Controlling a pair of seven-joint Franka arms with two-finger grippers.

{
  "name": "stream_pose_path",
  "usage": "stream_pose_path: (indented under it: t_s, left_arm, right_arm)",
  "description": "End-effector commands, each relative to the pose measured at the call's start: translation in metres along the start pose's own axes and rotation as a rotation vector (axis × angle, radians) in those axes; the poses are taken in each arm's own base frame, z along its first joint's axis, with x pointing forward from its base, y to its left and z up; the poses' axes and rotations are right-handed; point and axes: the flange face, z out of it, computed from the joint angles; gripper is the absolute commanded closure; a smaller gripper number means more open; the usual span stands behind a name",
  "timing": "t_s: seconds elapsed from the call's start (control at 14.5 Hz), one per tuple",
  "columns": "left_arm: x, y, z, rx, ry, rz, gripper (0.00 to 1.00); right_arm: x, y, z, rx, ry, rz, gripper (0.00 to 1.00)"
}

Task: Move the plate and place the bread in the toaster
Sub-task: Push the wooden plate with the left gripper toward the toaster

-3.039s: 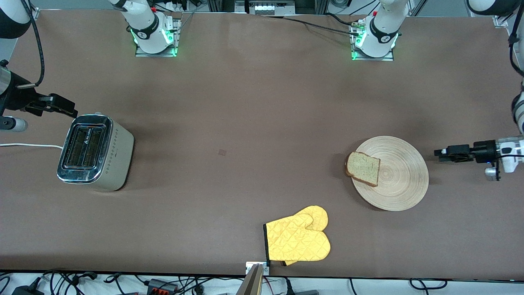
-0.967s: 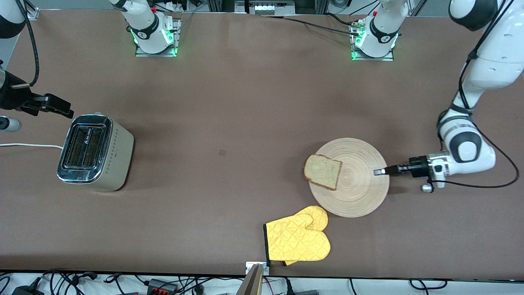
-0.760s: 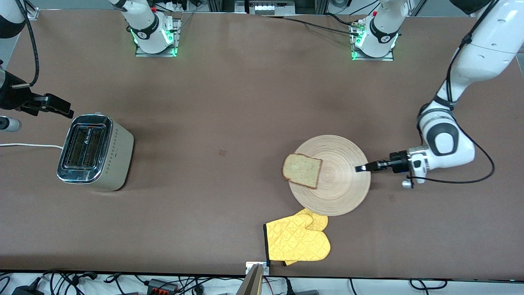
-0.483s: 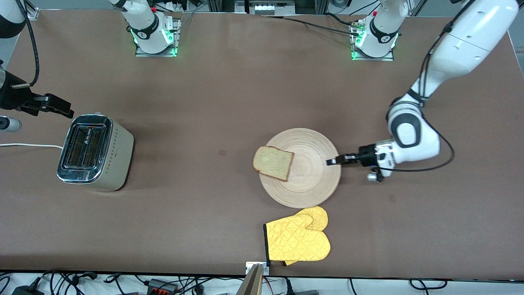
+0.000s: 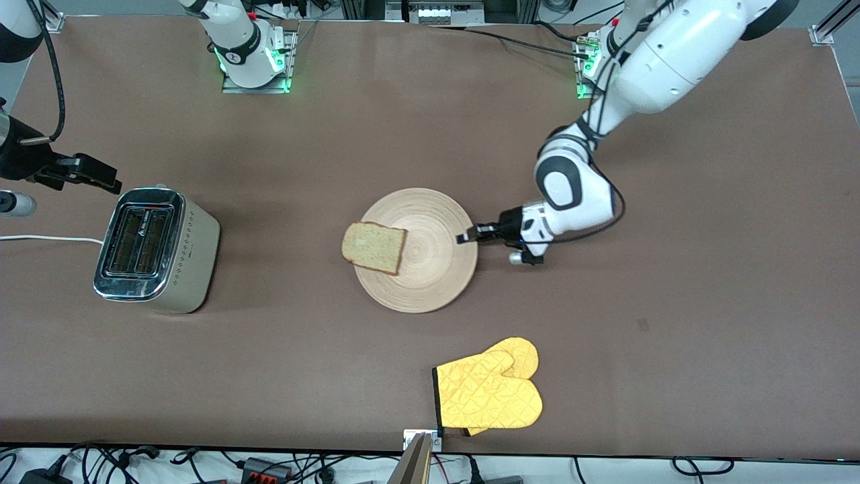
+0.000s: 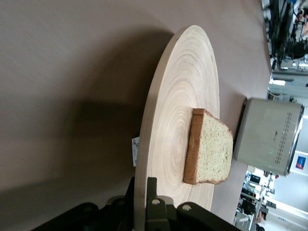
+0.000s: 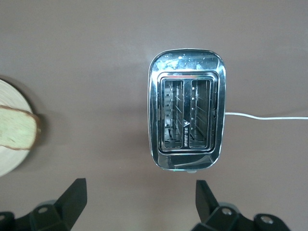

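Note:
The round light-wood plate point(image 5: 416, 250) lies near the table's middle, with the bread point(image 5: 373, 247) on its edge toward the toaster. My left gripper point(image 5: 465, 238) is shut on the plate's rim at the side toward the left arm's end; in the left wrist view the rim point(image 6: 144, 192) sits between the fingers, with the bread point(image 6: 209, 154) on the plate and the toaster point(image 6: 267, 137) past it. The beige toaster point(image 5: 158, 250) stands at the right arm's end, both slots empty point(image 7: 186, 115). My right gripper point(image 5: 94, 173) hangs open and empty by the toaster's end and waits.
A yellow oven mitt point(image 5: 488, 393) lies nearer to the front camera than the plate, close to the table's front edge. The toaster's white cord point(image 5: 47, 238) runs off the right arm's end of the table. The plate and bread edge show in the right wrist view point(image 7: 14, 139).
My left gripper closed on the plate's rim and has slid the plate, with the bread on it, across the table toward the toaster. The right gripper has barely moved.

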Motion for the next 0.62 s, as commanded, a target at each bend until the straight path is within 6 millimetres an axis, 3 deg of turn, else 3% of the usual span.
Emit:
stream_pose_path:
  t_s: [0.0, 0.07, 0.14, 0.28, 0.55]
  left_arm:
    - [-0.001, -0.001, 0.017, -0.055, 0.023, 0.014, 0.99]
    - [-0.007, 0.002, 0.023, -0.063, 0.022, 0.025, 0.99]
    - [-0.011, 0.002, 0.026, -0.061, 0.017, 0.055, 0.90]
    - [-0.012, -0.004, 0.030, -0.058, 0.016, 0.094, 0.00]
    - [0.014, -0.013, 0.004, -0.050, 0.070, 0.199, 0.00]
  right_arm:
    - [-0.002, -0.002, -0.004, 0.001, -0.008, 0.003, 0.00]
    - [-0.002, -0.006, -0.002, -0.004, -0.013, -0.005, 0.00]
    - [-0.003, -0.006, -0.002, -0.003, -0.017, -0.006, 0.00]
    - [0.002, -0.006, 0.016, -0.004, -0.055, -0.007, 0.00]
    - [0.000, -0.009, 0.021, 0.004, -0.091, -0.010, 0.00]
